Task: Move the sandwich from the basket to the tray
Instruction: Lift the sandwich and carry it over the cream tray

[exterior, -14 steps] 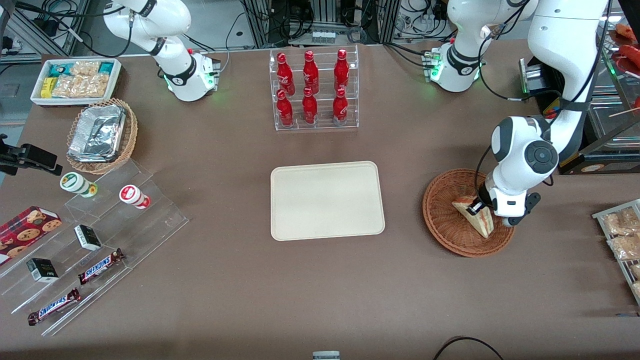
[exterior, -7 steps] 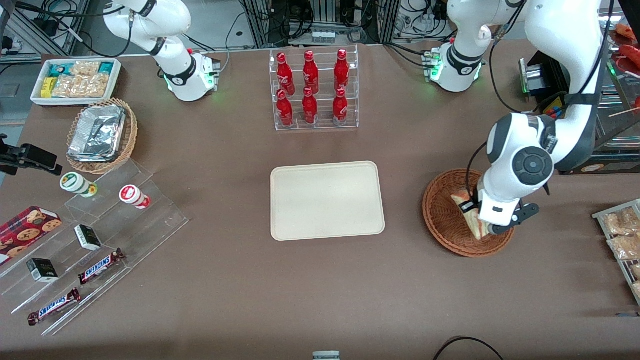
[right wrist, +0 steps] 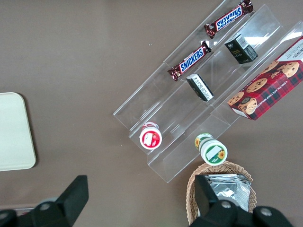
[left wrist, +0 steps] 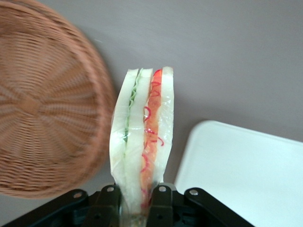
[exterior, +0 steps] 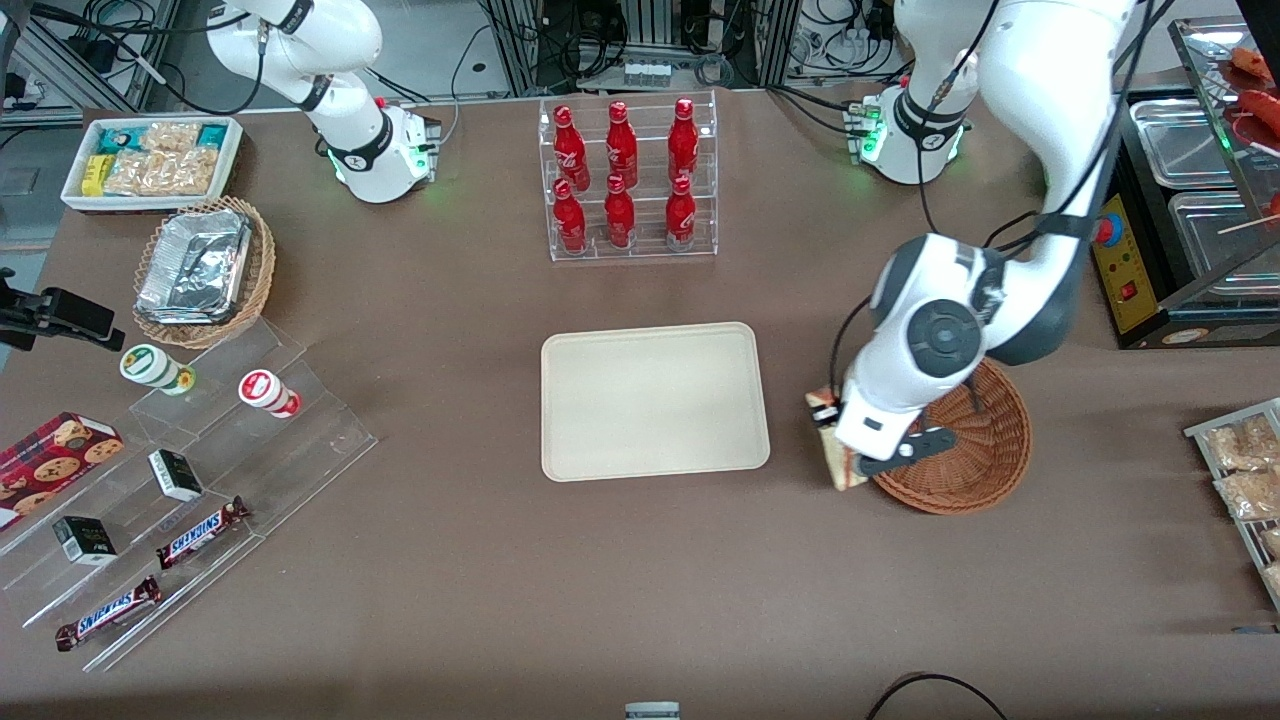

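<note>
The left arm's gripper [exterior: 838, 447] [left wrist: 137, 198] is shut on the sandwich [exterior: 830, 445] [left wrist: 142, 137], a clear-wrapped wedge with green and red-orange filling along its cut edge. The sandwich hangs above the bare table in the gap between the reddish-brown woven basket [exterior: 990, 455] [left wrist: 42, 109] and the cream tray [exterior: 655, 400] [left wrist: 246, 175]. It is outside the basket's rim, and nothing shows in the basket. The tray lies flat in the middle of the table with nothing on it. The wrist housing covers most of the fingers in the front view.
A clear rack of red bottles [exterior: 628, 180] stands farther from the front camera than the tray. Toward the parked arm's end are a stepped acrylic display with snacks [exterior: 200, 480], a light wicker basket with foil [exterior: 205, 270] and a white snack box [exterior: 150, 160]. Snack packets [exterior: 1245, 470] lie toward the working arm's end.
The gripper, shut on the sandwich, has lifted it out of the basket and carried it over the rim toward the tray. The basket has stayed in place.
</note>
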Controlling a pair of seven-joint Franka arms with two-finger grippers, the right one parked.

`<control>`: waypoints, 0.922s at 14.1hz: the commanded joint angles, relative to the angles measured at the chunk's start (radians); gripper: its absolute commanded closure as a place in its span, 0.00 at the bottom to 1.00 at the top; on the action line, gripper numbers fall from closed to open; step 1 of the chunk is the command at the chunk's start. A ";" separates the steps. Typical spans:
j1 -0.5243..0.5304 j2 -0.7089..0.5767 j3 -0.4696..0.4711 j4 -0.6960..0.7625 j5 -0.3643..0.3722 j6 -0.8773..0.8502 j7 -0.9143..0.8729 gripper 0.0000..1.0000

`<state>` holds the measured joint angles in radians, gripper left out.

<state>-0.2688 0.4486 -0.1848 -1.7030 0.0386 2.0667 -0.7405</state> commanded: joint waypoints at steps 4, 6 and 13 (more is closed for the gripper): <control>-0.177 0.163 0.008 0.187 -0.008 -0.013 -0.144 1.00; -0.236 0.214 0.008 0.242 -0.006 -0.013 -0.197 1.00; -0.374 0.324 0.016 0.359 0.009 -0.011 -0.318 1.00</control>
<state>-0.6078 0.7302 -0.1857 -1.4133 0.0384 2.0686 -1.0162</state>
